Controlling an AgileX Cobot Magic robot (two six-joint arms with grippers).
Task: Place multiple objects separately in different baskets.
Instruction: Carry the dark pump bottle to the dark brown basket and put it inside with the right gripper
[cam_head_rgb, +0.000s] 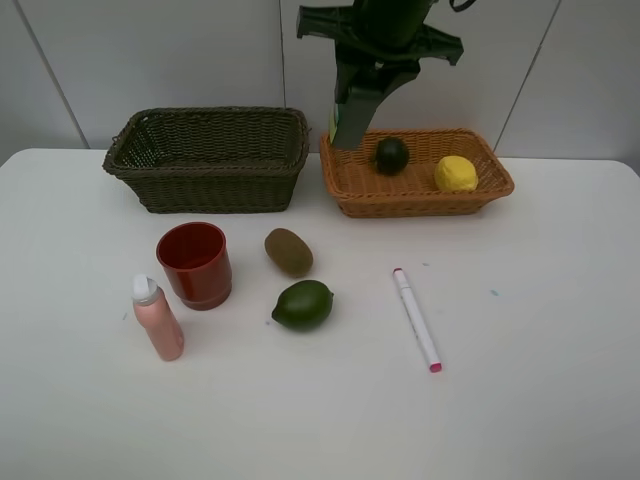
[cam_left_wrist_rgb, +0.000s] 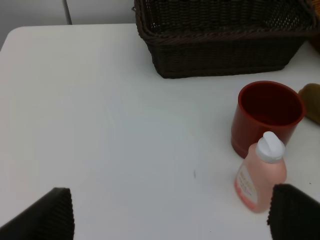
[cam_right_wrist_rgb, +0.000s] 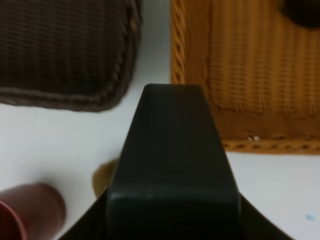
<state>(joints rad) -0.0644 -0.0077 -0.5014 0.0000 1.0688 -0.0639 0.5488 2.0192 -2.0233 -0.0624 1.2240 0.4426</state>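
Two rectangular woven wicker baskets stand side by side along the far edge of the matte white surface (cam_head_rgb: 550, 400); the dark olive-brown basket (cam_head_rgb: 205, 160) is deep with flaring walls, and the orange-tan basket (cam_head_rgb: 415, 190) is shallower, with a braided rim. In the orange-tan one lie a round dark green mangosteen (cam_head_rgb: 391, 155) and a knobbly yellow lemon (cam_head_rgb: 456, 174), apart from each other. The right gripper (cam_head_rgb: 368, 80) is clenched on a smooth dark grey rectangular block, held in the air over that basket's end nearest the dark basket; a pale green patch shows on the block's side, with nothing legible. The left gripper (cam_left_wrist_rgb: 172, 217) is released, its jaws wide apart with nothing between them. Mid-surface stand a glossy red cup (cam_head_rgb: 195, 265), round and tapering, and just beside it a pink spray bottle (cam_head_rgb: 157, 318) with a white cap; its label print is too faint to read. An oval brown kiwi (cam_head_rgb: 289, 252), a shiny green lime (cam_head_rgb: 303, 304) and a slim white marker (cam_head_rgb: 417, 320) with pink ends lie to the right of the cup.
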